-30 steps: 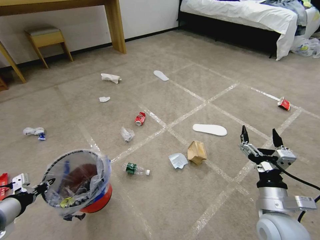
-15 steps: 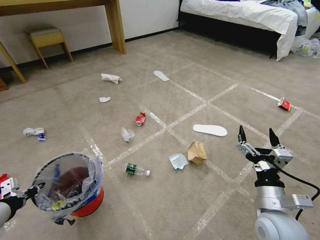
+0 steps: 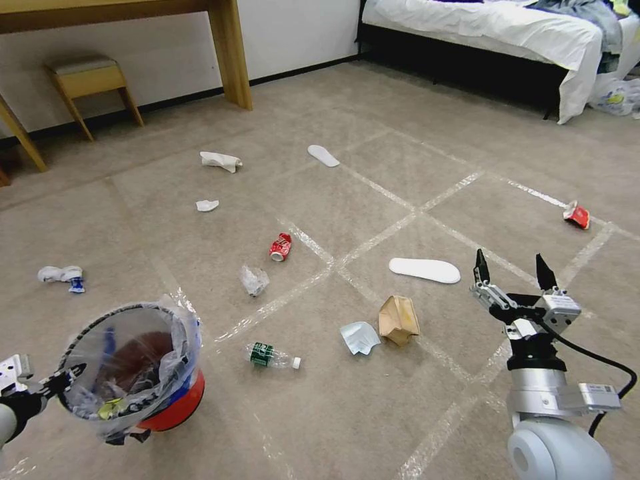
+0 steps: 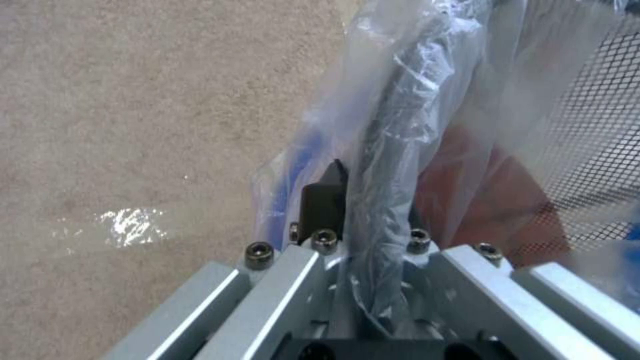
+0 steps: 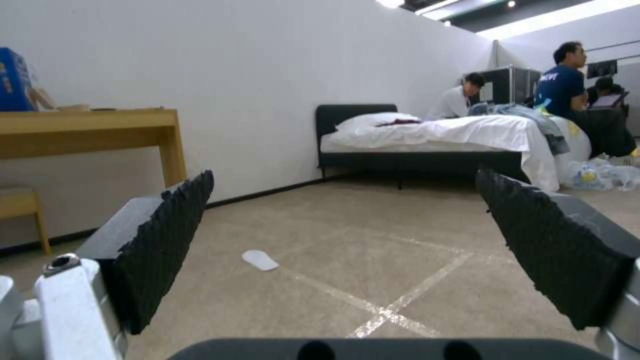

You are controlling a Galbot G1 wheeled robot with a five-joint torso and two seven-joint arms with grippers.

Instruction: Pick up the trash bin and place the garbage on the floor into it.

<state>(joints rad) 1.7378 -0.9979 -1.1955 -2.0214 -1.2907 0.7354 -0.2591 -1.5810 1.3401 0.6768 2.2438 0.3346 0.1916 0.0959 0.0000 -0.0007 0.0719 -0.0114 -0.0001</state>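
Trash bin: the small red bin with its crinkly clear bag liner is hanging low at the robot's left, tilted so its mouth is facing up toward the head camera; whether its base is touching the carpet is hard to tell.
Left claw: the left claw is pinching the bin's dark rim through the plastic liner, fingers clenched on it.
Right claw: the right claw is hovering at the robot's right with its black fingers spread wide and holding nothing, pointing away from the robot over the tape lines.
Nearest garbage: a clear plastic bottle with a green label is lying just right of the bin; a pale crumpled wrapper and a brown paper bag are lying side by side between bin and right claw.
Farther garbage: a crumpled clear plastic scrap, a crushed red can, a white slipper, a second slipper, two white tissues, a white-and-blue wad and a red wrapper are lying scattered, well apart.
Floor: the beige carpet is showing shiny tape lines crossing in a grid.
Room: a wooden desk leg, a stool and a bed with white bedding are standing along the far wall.
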